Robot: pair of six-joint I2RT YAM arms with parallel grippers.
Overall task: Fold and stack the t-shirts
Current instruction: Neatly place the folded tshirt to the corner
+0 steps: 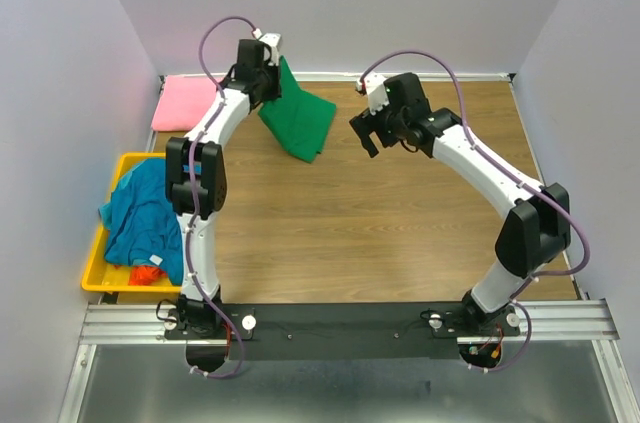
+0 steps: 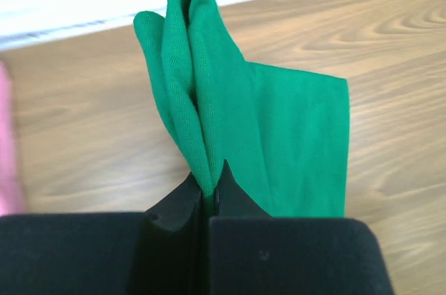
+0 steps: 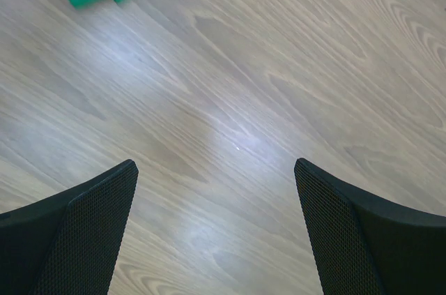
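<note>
Green t-shirt (image 1: pixel 300 123): folded into a compact panel, hanging by one gathered edge at the far side of the worktop (image 1: pixel 350 233), its lower part draping onto the wood.
Left end effector (image 1: pixel 262 78): clamped tight on the bunched top edge of the green t-shirt.
Right end effector (image 1: pixel 368 133): fingers spread wide, holding nothing, hovering over bare wood just right of the green cloth.
Pink t-shirt (image 1: pixel 185 103): lying folded flat in the far left corner of the worktop, apparently the base of the stack.
Teal-blue t-shirt (image 1: pixel 145 218): crumpled, spilling over the yellow bin (image 1: pixel 95 278) at the left edge.
Orange-red t-shirt (image 1: pixel 148 273): only a scrap shows beneath the teal-blue one.
Progress: judged roughly halfway. One shirt is folded and placed, and the second looks folded but not yet set on the pink one. Two remain unfolded in the bin.
Top view alone: the bin, both waiting shirts, both arms, and the pink t-shirt lying close by to the left of the green one.
Left wrist view alone: the pinch itself, with several layers of green fabric squeezed between closed fingertips and a sliver of pink at the left edge.
Right wrist view alone: both mesh-faced pads well apart with only wood grain between them, and a green corner at the upper left.
</note>
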